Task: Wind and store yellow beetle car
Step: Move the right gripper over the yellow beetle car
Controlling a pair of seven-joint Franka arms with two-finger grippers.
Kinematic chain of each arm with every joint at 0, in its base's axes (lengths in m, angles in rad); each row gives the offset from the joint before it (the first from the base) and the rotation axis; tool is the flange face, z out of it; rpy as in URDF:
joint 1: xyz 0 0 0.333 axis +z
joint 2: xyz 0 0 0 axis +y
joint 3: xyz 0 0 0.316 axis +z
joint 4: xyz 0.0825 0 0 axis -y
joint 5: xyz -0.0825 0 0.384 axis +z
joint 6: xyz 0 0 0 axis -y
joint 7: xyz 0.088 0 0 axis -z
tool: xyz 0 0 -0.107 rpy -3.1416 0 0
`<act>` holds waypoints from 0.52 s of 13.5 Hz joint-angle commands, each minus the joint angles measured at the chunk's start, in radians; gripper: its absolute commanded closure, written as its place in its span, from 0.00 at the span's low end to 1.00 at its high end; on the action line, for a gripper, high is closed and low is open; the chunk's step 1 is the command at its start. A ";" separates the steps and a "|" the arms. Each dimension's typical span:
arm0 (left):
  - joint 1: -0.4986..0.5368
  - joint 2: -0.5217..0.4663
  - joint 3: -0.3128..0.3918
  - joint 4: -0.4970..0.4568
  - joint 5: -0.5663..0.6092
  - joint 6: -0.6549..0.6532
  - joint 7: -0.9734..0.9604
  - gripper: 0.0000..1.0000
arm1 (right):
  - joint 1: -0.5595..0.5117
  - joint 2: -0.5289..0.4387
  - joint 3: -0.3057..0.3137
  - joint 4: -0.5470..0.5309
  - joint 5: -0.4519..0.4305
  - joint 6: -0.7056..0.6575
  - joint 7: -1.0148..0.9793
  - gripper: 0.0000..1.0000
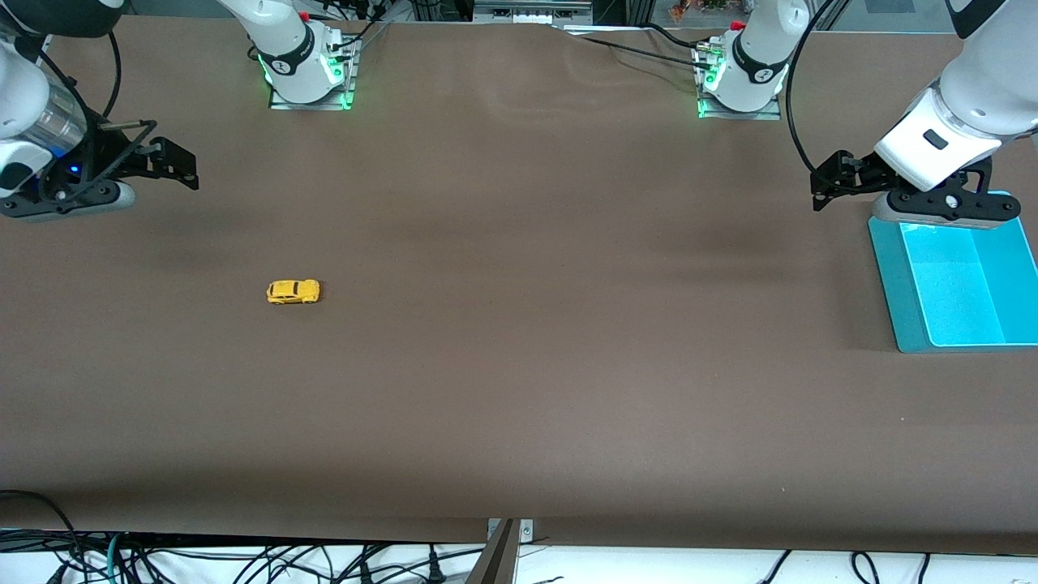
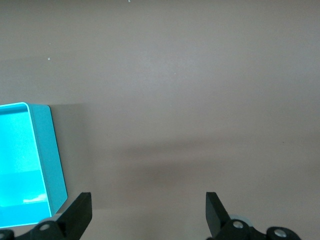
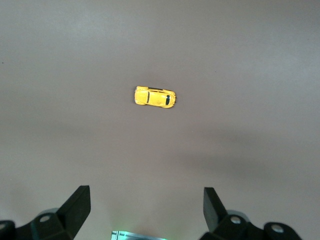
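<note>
Teal bin (image 1: 892,268), nothing visible inside

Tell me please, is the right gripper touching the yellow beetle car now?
Apart. In the right wrist view, bare table separates the yellow beetle car from the open right gripper; the front view shows the same gap.

Even overhead light, soft arm shadows on table (image 1: 519,365), pics sharp, no glare.

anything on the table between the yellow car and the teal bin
Nothing: in the front view the brown table is bare from the yellow beetle car to the teal bin at the left arm's end.
</note>
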 commanded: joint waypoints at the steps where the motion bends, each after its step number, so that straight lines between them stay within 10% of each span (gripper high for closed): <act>1: 0.002 0.009 -0.004 0.028 -0.017 -0.020 -0.009 0.00 | 0.005 -0.013 -0.002 -0.057 0.001 0.055 0.000 0.00; 7: -0.003 0.009 -0.003 0.028 -0.012 -0.020 -0.007 0.00 | 0.005 -0.007 -0.002 -0.223 -0.005 0.248 -0.031 0.00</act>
